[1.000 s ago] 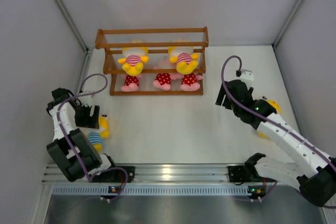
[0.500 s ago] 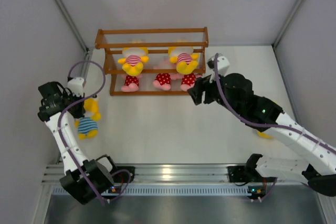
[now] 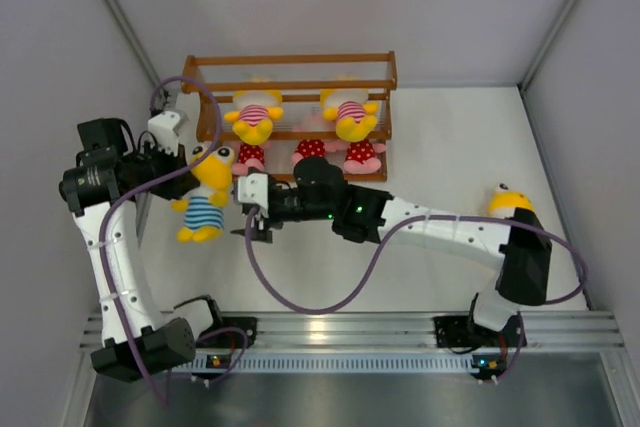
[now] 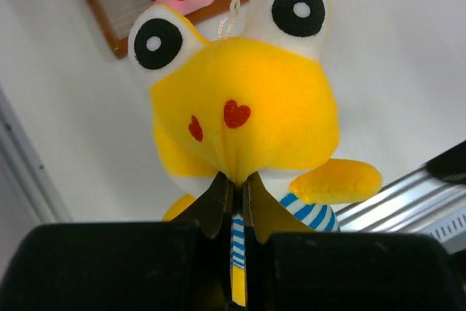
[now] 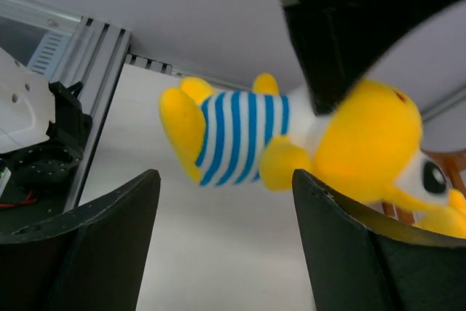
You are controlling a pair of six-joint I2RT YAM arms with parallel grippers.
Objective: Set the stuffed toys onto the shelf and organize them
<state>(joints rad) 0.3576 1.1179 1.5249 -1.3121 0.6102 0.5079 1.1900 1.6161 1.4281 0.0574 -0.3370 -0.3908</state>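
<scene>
Carrying step: I'm pinching the blue-striped toy by its head in the left gripper, jaws clamped tight, dangling it just left of the shelf. The right gripper is gaping wide beside the body, holding nothing. Next I'm needing a handover to the right gripper; the table in front is giving room.

Top view overhead, looking down; both wrist views close-up (all three share blue-striped toy).
</scene>
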